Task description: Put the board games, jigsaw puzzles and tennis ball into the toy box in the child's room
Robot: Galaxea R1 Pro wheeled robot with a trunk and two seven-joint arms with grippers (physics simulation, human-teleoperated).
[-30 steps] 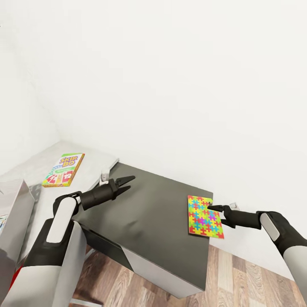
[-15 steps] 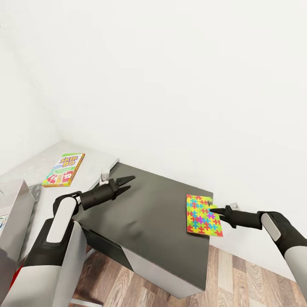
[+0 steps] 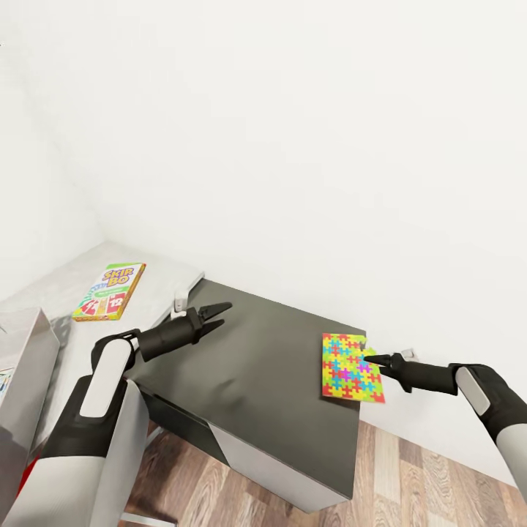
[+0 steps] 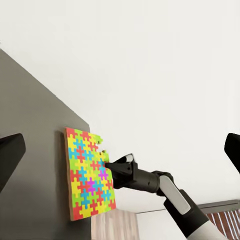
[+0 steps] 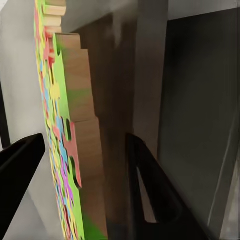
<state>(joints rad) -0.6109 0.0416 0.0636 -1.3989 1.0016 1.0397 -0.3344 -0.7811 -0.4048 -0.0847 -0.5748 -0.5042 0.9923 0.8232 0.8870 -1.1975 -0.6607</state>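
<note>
A jigsaw puzzle [image 3: 350, 368] lies on the dark part of the table [image 3: 256, 351], at its right edge and jutting slightly past it. My right gripper [image 3: 372, 359] is shut on that outer edge. The right wrist view shows the puzzle [image 5: 52, 100] edge-on between the two fingers of the gripper [image 5: 85, 137]. Over the dark top's left end, my left gripper [image 3: 214, 313] hovers open and empty. The left wrist view looks across at the puzzle [image 4: 87, 175] and the right gripper [image 4: 106, 165]. A board game [image 3: 110, 290] lies on the pale speckled top. The toy box [image 3: 29, 351] is at the far left.
A white wall runs close behind the table. Wood-plank floor [image 3: 410, 476] lies below the table's right end and front. The table's white side panel [image 3: 278, 468] faces me.
The right gripper's fingers, spread a second ago, have closed on the puzzle's edge. The puzzle slid slightly left, then back right with the gripper. The left arm is unchanged.
</note>
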